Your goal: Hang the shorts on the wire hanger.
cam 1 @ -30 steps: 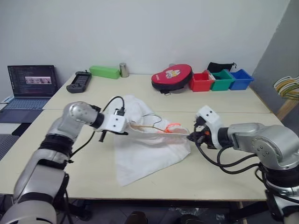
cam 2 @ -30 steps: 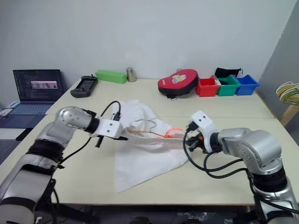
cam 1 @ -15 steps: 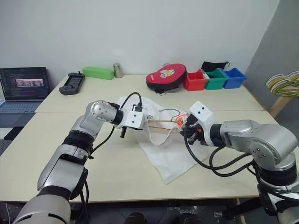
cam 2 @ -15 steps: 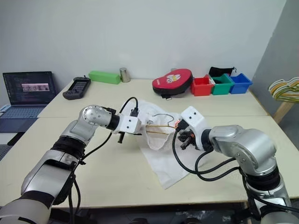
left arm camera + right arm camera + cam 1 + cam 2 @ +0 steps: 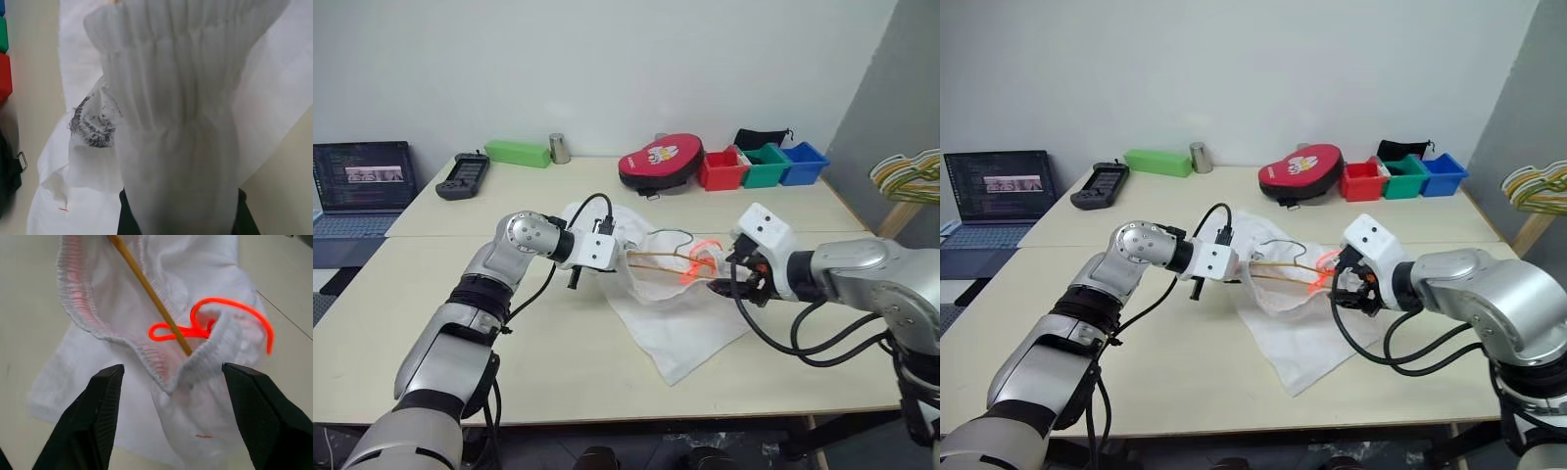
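Only unreadable laptop (image 5: 362,176) screen text

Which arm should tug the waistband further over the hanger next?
Probably the right: the right gripper is open just short of the shorts, while the left gripper is shut on the shorts and hanger.

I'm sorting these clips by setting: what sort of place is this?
Probably a lab or office test room: pale tables pushed together against a bare wall, an open laptop, and small coloured bins along the far edge.
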